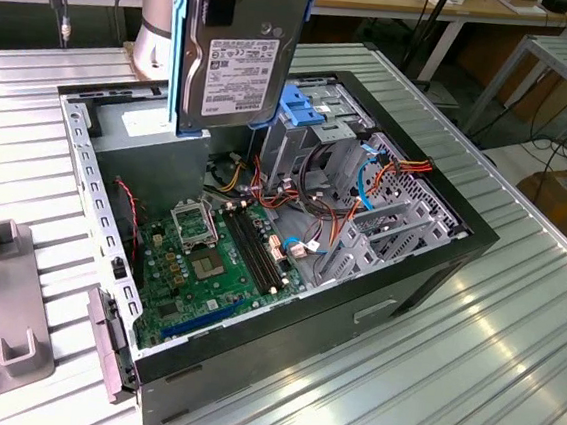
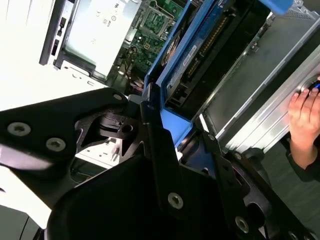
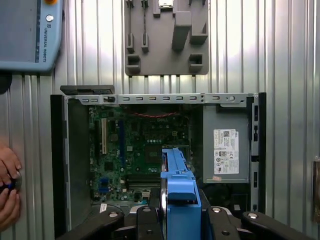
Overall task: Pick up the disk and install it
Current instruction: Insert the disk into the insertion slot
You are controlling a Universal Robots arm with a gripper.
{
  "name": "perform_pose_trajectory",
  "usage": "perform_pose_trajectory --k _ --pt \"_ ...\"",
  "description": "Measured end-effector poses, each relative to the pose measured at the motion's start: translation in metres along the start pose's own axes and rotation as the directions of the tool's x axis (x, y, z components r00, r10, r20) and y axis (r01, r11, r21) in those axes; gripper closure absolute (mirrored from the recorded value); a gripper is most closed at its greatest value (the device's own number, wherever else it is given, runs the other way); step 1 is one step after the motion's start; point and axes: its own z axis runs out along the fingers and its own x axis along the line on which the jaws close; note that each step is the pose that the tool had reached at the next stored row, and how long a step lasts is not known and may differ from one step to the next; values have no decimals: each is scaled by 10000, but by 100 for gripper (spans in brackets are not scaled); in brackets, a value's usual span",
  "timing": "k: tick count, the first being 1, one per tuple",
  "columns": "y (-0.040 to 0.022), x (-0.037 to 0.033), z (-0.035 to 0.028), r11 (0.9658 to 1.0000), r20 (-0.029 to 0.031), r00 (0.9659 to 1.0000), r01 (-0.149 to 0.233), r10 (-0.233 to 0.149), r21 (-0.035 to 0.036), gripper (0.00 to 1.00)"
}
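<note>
disk (image 1: 243, 63), clamped between the fingers (image 2: 152, 135) of the black gripper (image 2: 182, 137): silver-grey, white label with dark print, light-blue bracket. motherboard (image 1: 214, 251), below the fingers: green, black slots. cables (image 1: 341, 218) beside it: red, orange, blue. computer case (image 1: 354, 310): black shell, grey interior. table (image 1: 487, 393): silver, ribbed in parallel stripes.

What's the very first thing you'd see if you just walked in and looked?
The disk in its light-blue bracket, held upright in the air by the tool, above the open computer case. Next comes the green circuit board on the case floor, with coloured cables towards the exterior view's right of it.
</note>
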Motion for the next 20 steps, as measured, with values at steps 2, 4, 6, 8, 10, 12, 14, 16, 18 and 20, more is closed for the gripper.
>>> perform_pose_trajectory --k 2,4,6,8,10,12,14,16,18,20 --pt "-5 99 6 10000 0 10000 1 -1 0 63" --pt "-13 164 10 10000 -3 10000 2 -2 -2 63" --pt "-23 191 14 10000 -5 10000 1 -1 -1 63" --pt "-48 199 18 10000 -5 10000 1 -1 0 63" --pt "-88 200 20 10000 -8 10000 1 -1 0 63" --pt "-139 200 24 10000 -8 10000 1 -1 -1 63" --pt "-218 199 29 10000 -7 10000 1 -1 -1 63" --pt "-274 198 31 10000 -8 10000 1 -1 -1 63" --pt "-323 197 33 10000 -10 10000 1 -1 -1 63" --pt "-369 196 34 10000 -10 10000 1 -1 -1 63"
